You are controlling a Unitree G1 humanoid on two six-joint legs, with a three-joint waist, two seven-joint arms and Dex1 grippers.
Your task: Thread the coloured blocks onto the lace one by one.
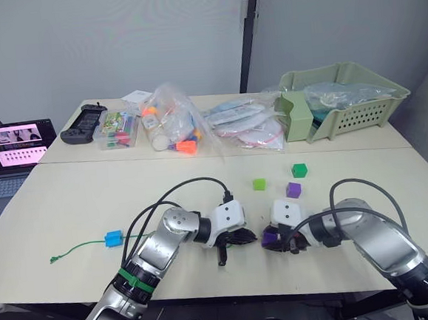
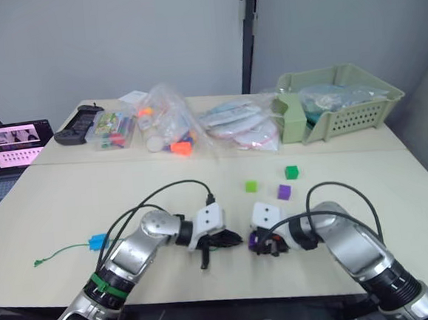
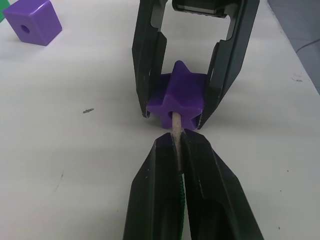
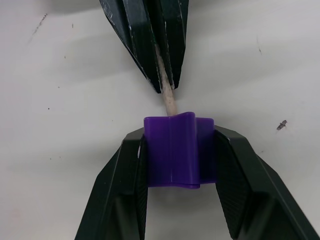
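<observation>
My right gripper (image 4: pixel 179 137) is shut on a purple star-shaped block (image 4: pixel 177 152) just above the table near its front edge. Facing it, my left gripper (image 3: pixel 175 142) is shut on the stiff pale tip (image 3: pixel 176 125) of the lace, and the tip enters the block's hole. The green lace (image 1: pixel 76 249) trails off to the left across the table, with a blue block (image 1: pixel 113 238) on it. Loose behind the grippers lie a light green block (image 1: pixel 259 184), a dark green block (image 1: pixel 298 169) and a purple cube (image 1: pixel 293 190).
Clear bags of toys (image 1: pixel 174 122) and a pale green basket (image 1: pixel 357 97) line the far table. A black controller (image 1: pixel 84 124) lies at the far left, and a laptop (image 1: pixel 9 150) stands off the table's left edge. Black cables (image 1: pixel 193 182) arch over both wrists.
</observation>
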